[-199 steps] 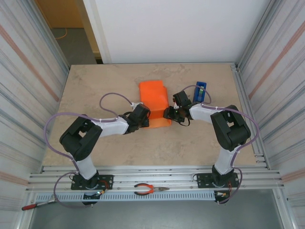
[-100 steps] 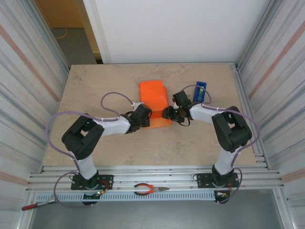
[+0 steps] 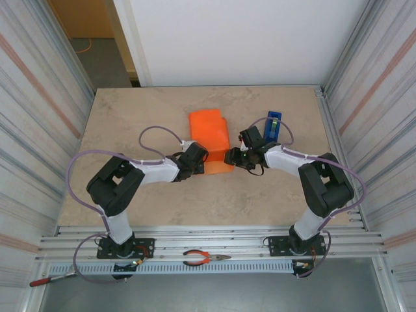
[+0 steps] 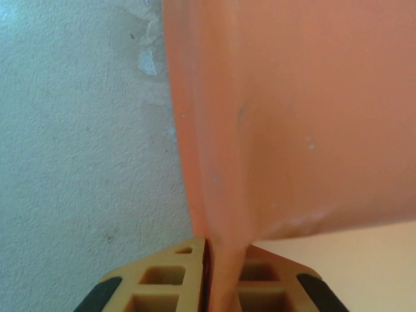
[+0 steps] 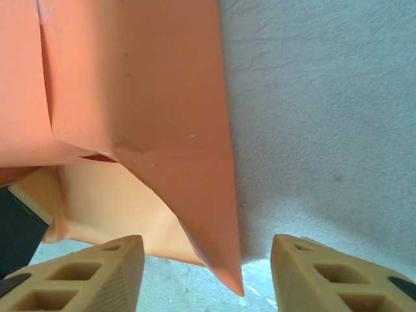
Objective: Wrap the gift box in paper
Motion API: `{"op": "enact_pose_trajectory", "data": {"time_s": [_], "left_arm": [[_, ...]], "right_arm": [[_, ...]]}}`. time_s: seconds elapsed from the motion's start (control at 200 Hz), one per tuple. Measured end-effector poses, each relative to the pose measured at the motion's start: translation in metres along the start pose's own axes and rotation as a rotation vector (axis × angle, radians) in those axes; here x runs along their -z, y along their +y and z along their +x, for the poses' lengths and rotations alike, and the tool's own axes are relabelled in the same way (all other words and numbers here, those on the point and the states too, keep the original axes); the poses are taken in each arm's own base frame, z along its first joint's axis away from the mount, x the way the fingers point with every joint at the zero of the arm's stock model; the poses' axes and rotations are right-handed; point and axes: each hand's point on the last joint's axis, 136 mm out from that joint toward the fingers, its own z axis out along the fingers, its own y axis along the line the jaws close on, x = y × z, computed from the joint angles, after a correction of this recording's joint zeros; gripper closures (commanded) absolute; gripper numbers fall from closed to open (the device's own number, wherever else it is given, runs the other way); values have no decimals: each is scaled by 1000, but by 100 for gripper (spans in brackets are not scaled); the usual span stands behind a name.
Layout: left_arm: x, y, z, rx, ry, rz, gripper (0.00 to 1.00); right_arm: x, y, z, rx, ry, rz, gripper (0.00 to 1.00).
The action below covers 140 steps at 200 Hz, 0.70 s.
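Reaching inward: left jaws pinch paper [image 4: 292, 130], right jaws apart.

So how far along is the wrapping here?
Done: the paper is folded over into an orange block. In hand: the left gripper is shut on a flap; the right gripper sits open around a pointed end flap. Left: probably taping the ends; the blue tape dispenser stands untouched.

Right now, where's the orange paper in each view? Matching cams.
Top external: paper mid-table, left of the blue tape dispenser.
Left wrist: paper at centre and right, edge pinched in the left end effector.
Right wrist: paper upper left, a corner pointing down inside the open right end effector.
Shared landmark: beige tabletop, left of the paper in left wrist, right of it in right wrist.
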Motion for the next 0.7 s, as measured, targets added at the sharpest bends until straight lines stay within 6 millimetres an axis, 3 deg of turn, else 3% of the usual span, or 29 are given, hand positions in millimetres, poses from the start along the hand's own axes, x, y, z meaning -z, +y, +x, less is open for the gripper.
{"op": "enact_pose_trajectory", "data": {"time_s": [0.105,0.241,0.296,0.401,0.481,0.576,0.646,0.702], "left_arm": [[0,0,0,-1,0,-1,88],[0,0,0,-1,1,-2,89],[0,0,0,-1,1,-1,89],[0,-1,0,-2,1,-1,89],[-1,-3,0,-5,1,0,89],[-1,-5,0,-7,1,4,89],[-1,-6,1,-9,1,5,89],[-1,-6,1,-10,1,5,90]], "right_arm": [[-2,0,1,2,6,-1,63],[-10,-6,7,1,35,12,89],[-13,-8,9,3,44,19,96],[-13,-9,10,10,47,21,94],[-13,-9,10,12,47,22,67],[-13,-10,11,14,50,28,61],[-13,-11,11,14,51,29,65],[-13,-11,11,19,52,30,87]]}}
